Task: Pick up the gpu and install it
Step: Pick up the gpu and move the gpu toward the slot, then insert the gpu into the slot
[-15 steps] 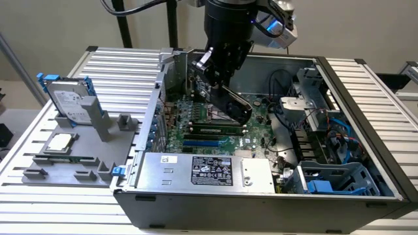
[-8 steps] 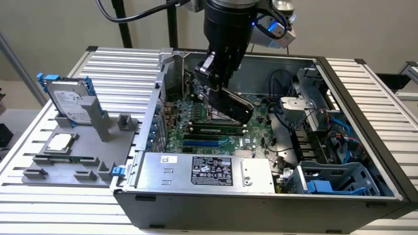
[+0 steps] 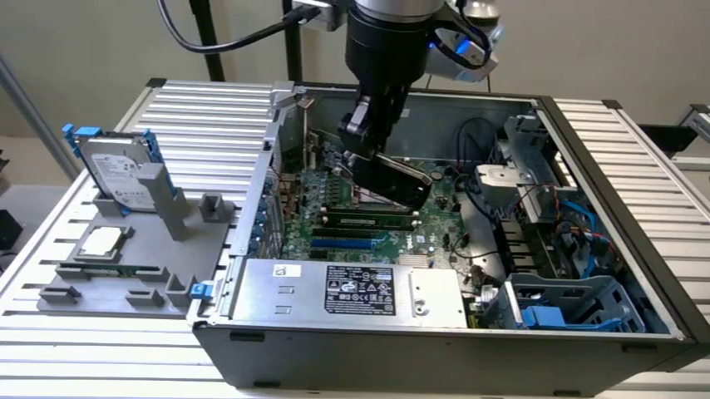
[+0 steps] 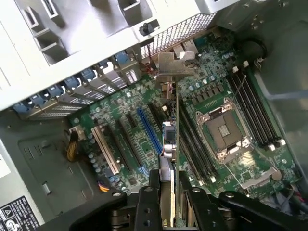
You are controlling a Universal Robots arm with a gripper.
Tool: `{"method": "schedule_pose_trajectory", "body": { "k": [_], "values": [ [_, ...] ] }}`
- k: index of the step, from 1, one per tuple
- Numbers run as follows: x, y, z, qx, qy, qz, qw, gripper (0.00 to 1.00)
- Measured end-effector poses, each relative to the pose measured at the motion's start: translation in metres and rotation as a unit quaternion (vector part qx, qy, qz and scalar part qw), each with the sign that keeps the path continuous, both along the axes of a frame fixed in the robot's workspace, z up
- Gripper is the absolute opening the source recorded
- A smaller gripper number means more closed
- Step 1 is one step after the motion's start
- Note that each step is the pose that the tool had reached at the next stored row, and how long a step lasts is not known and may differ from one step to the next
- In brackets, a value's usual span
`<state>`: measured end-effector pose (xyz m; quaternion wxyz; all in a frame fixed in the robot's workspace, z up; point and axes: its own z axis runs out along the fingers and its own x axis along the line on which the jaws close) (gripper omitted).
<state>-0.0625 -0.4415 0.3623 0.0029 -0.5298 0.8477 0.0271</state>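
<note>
**GPU lifted, not yet seated**

The jaws pinch the gpu [image 4: 169, 144] edge-on above the motherboard [image 4: 120, 139] inside the case [image 3: 444, 341]. The pickup looks done and the seating still to do. The wrist view shows its bracket [image 4: 175, 62] by the case's rear wall. The exterior view shows the card tilted, with the hard drive [image 3: 116, 170] well apart on the tabletop [image 3: 222, 108].

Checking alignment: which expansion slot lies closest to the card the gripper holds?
The blue slot, beside the graphics card in the gripper; the black slots and white slot sit farther off.
</note>
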Motion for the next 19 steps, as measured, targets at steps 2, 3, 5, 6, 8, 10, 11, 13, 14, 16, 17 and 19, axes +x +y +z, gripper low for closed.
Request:
{"method": "schedule_pose_trajectory", "body": {
  "k": [2, 3, 5, 6, 8, 10, 11, 13, 14, 16, 17, 19],
  "values": [
    [0.000, 0.0000, -0.0019, 0.0000, 0.0000, 0.022, 0.9998, 0.00],
    [0.000, 0.0000, -0.0027, 0.0000, 0.0000, 0.030, 0.9995, 0.00],
    [0.000, 0.0000, -0.0043, 0.0000, 0.0000, 0.048, 0.9988, 0.00],
    [0.000, 0.0000, -0.0051, 0.0000, 0.0000, 0.058, 0.9983, 0.00],
    [0.000, 0.0000, -0.0069, 0.0000, 0.0000, 0.078, 0.9970, 0.00],
    [0.000, 0.0000, -0.0086, 0.0000, 0.0000, 0.096, 0.9954, 0.00],
    [0.000, 0.0000, -0.0094, 0.0000, 0.0000, 0.105, 0.9945, 0.00],
    [0.000, 0.0000, -0.0110, 0.0000, 0.0000, 0.123, 0.9924, 0.00],
    [0.000, 0.0000, -0.0121, 0.0000, 0.0000, 0.135, 0.9908, 0.00],
    [0.000, 0.0000, -0.0140, 0.0000, 0.0000, 0.156, 0.9878, 0.00],
    [0.000, 0.0000, -0.0150, 0.0001, 0.0000, 0.164, 0.9864, 0.00],
    [0.000, 0.0000, -0.0168, 0.0000, 0.0000, 0.183, 0.9832, 0.00]
  ]
}}
